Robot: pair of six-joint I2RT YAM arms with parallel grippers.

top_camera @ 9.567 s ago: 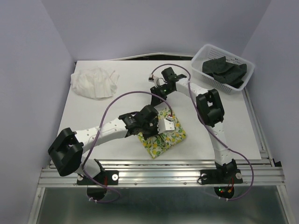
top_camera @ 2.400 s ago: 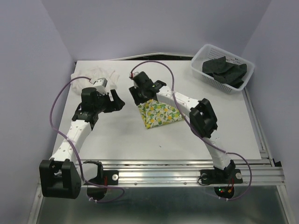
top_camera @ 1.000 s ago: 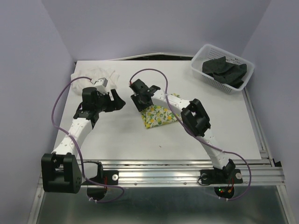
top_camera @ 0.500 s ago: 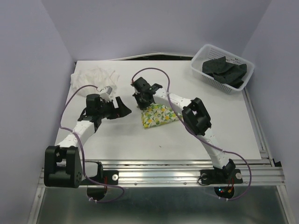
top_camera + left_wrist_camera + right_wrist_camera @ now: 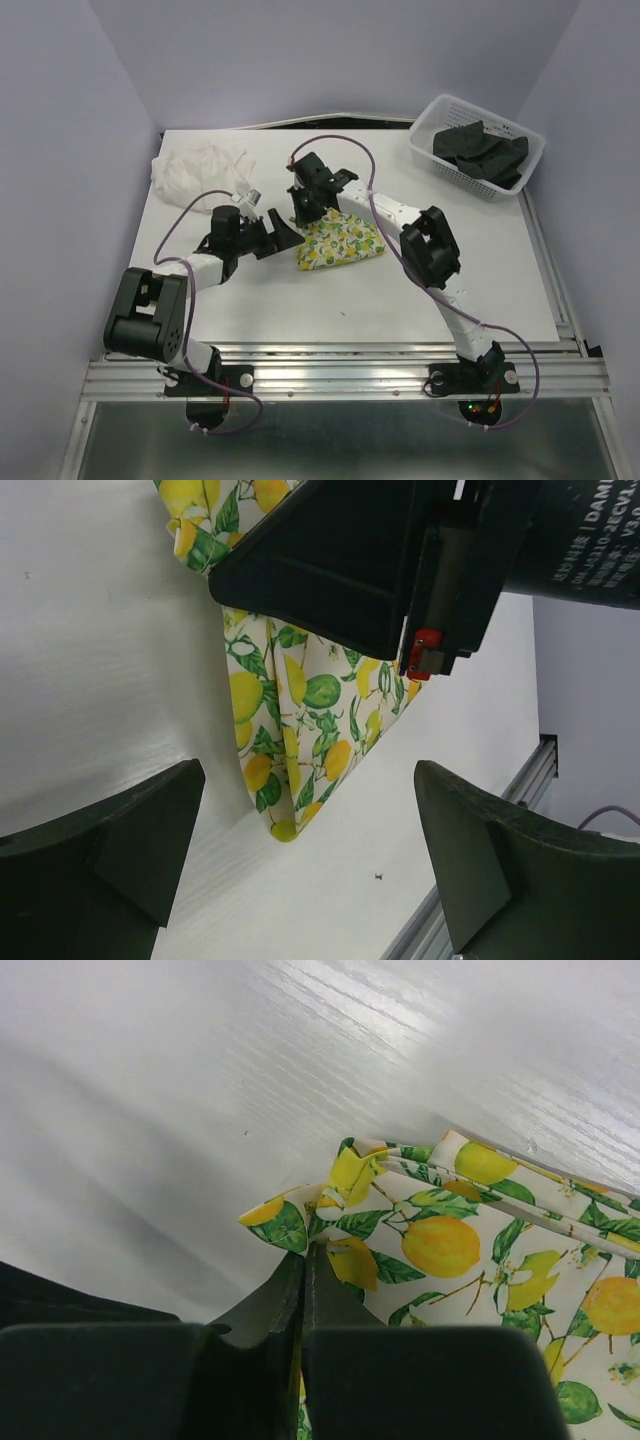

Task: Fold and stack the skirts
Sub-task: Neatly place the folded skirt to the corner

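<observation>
**Folded lemon-print skirt [image 5: 340,243], white cloth with yellow lemons and green leaves, pinched at one corner**

The lemon-print skirt lies as a small folded packet near the middle of the flat white table [image 5: 400,300]. The right gripper [image 5: 303,207] stands at its far left corner. Its fingers are pressed together with the printed cloth caught between them, and in the right wrist view the corner puckers up just at the fingertips. The left gripper [image 5: 283,237] lies low just beside the packet's left edge, jaws spread wide and holding nothing. In the left wrist view the near point of the folded cloth shows in the gap between its two dark fingers [image 5: 110,850], touching neither. The plain white skirt [image 5: 200,168], a crumpled heap of soft cloth, rests at the far left corner of the table, well apart from the packet. The plain black skirt [image 5: 478,148] lies bunched inside the white plastic mesh basket [image 5: 455,172] at the far right corner.
</observation>
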